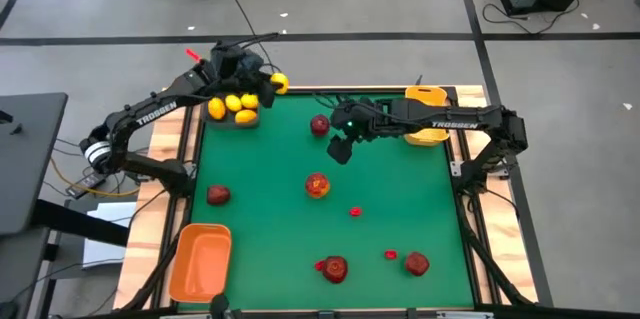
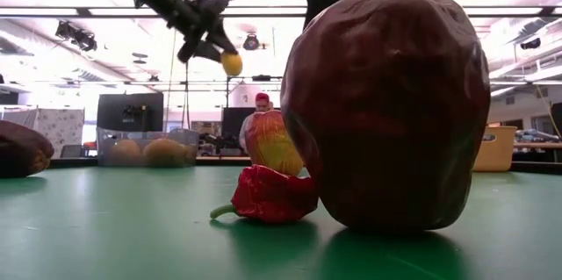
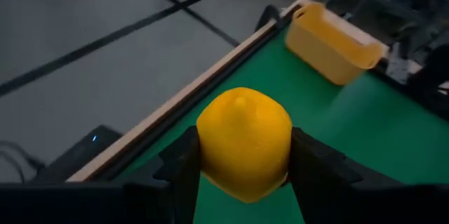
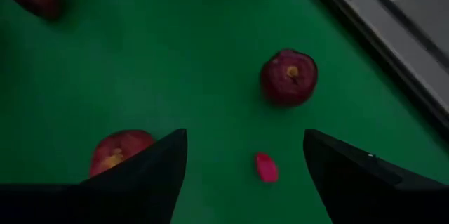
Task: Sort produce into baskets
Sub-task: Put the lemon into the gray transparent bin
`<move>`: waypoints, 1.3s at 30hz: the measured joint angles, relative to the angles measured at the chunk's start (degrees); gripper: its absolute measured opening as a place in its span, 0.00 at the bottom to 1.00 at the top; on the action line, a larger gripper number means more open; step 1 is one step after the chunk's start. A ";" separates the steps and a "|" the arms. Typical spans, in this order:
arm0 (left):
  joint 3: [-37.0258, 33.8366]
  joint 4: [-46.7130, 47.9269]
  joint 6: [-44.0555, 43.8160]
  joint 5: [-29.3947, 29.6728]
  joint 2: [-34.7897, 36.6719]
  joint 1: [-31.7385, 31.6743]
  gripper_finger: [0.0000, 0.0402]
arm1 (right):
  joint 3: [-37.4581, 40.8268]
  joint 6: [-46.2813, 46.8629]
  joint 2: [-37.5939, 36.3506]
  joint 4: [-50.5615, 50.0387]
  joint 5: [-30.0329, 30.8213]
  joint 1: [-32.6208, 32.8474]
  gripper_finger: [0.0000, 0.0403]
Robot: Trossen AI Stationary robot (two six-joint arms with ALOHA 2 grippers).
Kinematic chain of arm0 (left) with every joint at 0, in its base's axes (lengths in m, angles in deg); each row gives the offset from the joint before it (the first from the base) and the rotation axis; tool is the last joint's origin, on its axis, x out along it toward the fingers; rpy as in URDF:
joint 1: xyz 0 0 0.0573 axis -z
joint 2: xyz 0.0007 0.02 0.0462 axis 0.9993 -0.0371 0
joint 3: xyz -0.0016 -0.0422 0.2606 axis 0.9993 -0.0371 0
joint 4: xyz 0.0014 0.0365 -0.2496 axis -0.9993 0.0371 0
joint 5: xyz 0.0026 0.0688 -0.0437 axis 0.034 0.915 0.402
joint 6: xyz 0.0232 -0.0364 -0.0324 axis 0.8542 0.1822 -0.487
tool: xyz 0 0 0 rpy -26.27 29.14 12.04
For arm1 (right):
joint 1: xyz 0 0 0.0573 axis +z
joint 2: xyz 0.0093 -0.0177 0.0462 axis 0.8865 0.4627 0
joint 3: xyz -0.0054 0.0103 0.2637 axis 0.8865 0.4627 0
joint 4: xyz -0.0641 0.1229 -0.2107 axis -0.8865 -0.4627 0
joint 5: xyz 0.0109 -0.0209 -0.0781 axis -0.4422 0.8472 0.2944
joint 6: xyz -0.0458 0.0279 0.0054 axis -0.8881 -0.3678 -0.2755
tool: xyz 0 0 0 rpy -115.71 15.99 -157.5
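Note:
My left gripper [image 1: 272,81] is shut on a small yellow lemon [image 3: 243,143], high above the table's far edge; the lemon also shows in the low view [image 2: 231,62]. Beside it the dark grey tray [image 1: 233,119] holds four lemons. My right gripper [image 4: 242,164] hangs open and empty above the table's far middle [image 1: 340,147], over a dark red apple [image 4: 288,76], a red-orange apple [image 4: 119,150] and a tiny red piece [image 4: 266,168]. The yellow basket [image 1: 427,131] stands at the far right and the orange basket [image 1: 200,259] at the near left. My left gripper pinches the lemon by its two opposite sides [image 3: 207,147] between its two fingers [image 3: 184,171]. The fingers slant downward in the low view. The lemon is lifted clear of the table and the tray.
Apples lie loose on the green mat: one at the left [image 1: 218,195], one at the far middle [image 1: 319,125], one in the middle, two near the front [image 1: 335,269] [image 1: 416,263]. Tiny red pieces [image 1: 390,254] lie between them. A raised wooden rim [image 1: 190,159] borders the mat.

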 joint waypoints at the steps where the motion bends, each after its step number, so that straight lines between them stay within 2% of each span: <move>1: -0.80 0.08 -0.52 -0.01 0.04 -0.48 0.47 | 0.36 -0.52 0.00 0.50 -0.90 -0.45 0.73; 4: -3.69 0.16 -1.38 0.52 0.03 -1.18 0.47 | 1.32 -2.10 0.00 1.24 -2.64 -1.57 0.71; 8: -8.31 -0.35 -1.35 4.51 0.03 -2.50 0.47 | 3.00 -3.70 0.00 1.93 -6.37 -2.74 0.70; 12: -13.29 -3.65 -1.73 4.83 0.03 -4.79 0.47 | 4.64 -4.63 0.04 2.08 -9.18 -3.44 0.69; 16: -16.31 -1.92 -3.18 5.59 0.03 -7.78 0.47 | 5.68 -5.19 0.04 2.25 -9.77 -3.47 0.69; 28: -16.71 1.36 -5.40 10.99 2.82 -10.96 0.47 | 6.88 -2.87 0.04 4.82 -11.79 -3.42 0.69; 39: -16.59 3.34 -2.34 14.87 3.26 -13.63 0.47 | 6.88 -0.55 0.04 5.58 -11.38 -2.83 0.69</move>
